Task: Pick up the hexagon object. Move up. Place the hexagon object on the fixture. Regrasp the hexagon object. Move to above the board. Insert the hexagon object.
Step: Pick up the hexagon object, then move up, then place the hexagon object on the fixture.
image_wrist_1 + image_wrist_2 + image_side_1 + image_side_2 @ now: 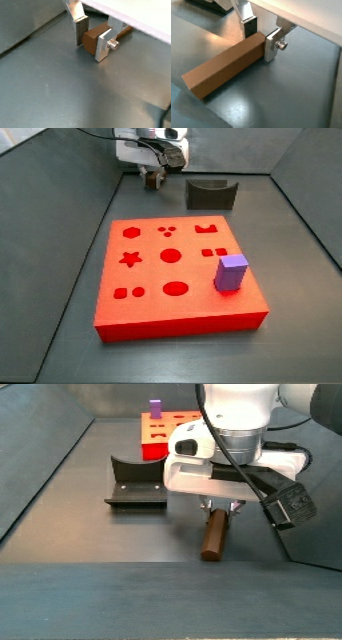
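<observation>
The hexagon object (224,70) is a slim brown peg lying flat on the grey floor; it shows in a side view (214,536) and end-on in a wrist view (89,39). My gripper (260,46) is down at the floor over one end of it, with both silver fingers against its sides. The gripper also shows in a wrist view (91,49) and in both side views (222,508) (154,180). The fixture (210,194) (136,486) stands beside the gripper. The red board (154,288) (167,432) lies farther off.
A purple block (231,272) (155,406) stands upright on the board near one corner. Grey walls enclose the floor on all sides. A black cable hangs by the wrist (287,504).
</observation>
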You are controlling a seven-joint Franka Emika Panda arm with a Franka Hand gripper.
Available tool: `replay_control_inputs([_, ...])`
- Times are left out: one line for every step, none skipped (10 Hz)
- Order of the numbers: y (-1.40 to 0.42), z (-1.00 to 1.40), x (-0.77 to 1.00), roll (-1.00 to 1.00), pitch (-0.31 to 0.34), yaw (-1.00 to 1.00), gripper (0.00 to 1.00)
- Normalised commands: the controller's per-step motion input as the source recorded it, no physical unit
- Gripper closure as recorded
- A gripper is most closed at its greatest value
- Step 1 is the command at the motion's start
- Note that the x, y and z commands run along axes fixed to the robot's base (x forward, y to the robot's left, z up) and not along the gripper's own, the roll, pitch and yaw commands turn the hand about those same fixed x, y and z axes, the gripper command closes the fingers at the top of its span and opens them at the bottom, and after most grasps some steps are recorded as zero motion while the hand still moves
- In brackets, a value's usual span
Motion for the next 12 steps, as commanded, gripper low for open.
replay_control_inputs([0.0, 0.0, 0.0, 0.0, 0.0, 0.0, 1.0])
replay_control_inputs([0.0, 0.83, 0.0, 0.0, 0.0, 0.0, 1.0])
replay_control_inputs([0.0, 0.84, -0.03, 0.0, 0.005, 0.03, 1.0])
replay_control_inputs([-0.01, 0.75, -0.06, -0.01, 0.024, 0.03, 1.0])
replay_control_inputs([-0.02, 0.58, -0.05, 0.0, 0.029, 0.01, 1.0])
replay_control_inputs([-0.01, 0.44, -0.03, 0.0, 0.035, 0.01, 1.0])
replay_control_inputs([0.0, 0.28, -0.03, 0.01, 0.038, 0.0, 1.0])
replay_control_inputs([0.0, 1.0, 0.0, 0.0, 0.0, 0.0, 1.0])
replay_control_inputs([0.0, 1.0, 0.01, 0.01, -0.008, 0.0, 1.0])
replay_control_inputs([0.0, 1.0, -0.01, 0.01, 0.014, -0.01, 1.0])
replay_control_inputs([0.0, 1.0, -0.02, 0.01, 0.019, -0.01, 1.0])
replay_control_inputs([0.0, 1.0, -0.02, 0.02, 0.028, -0.01, 1.0])
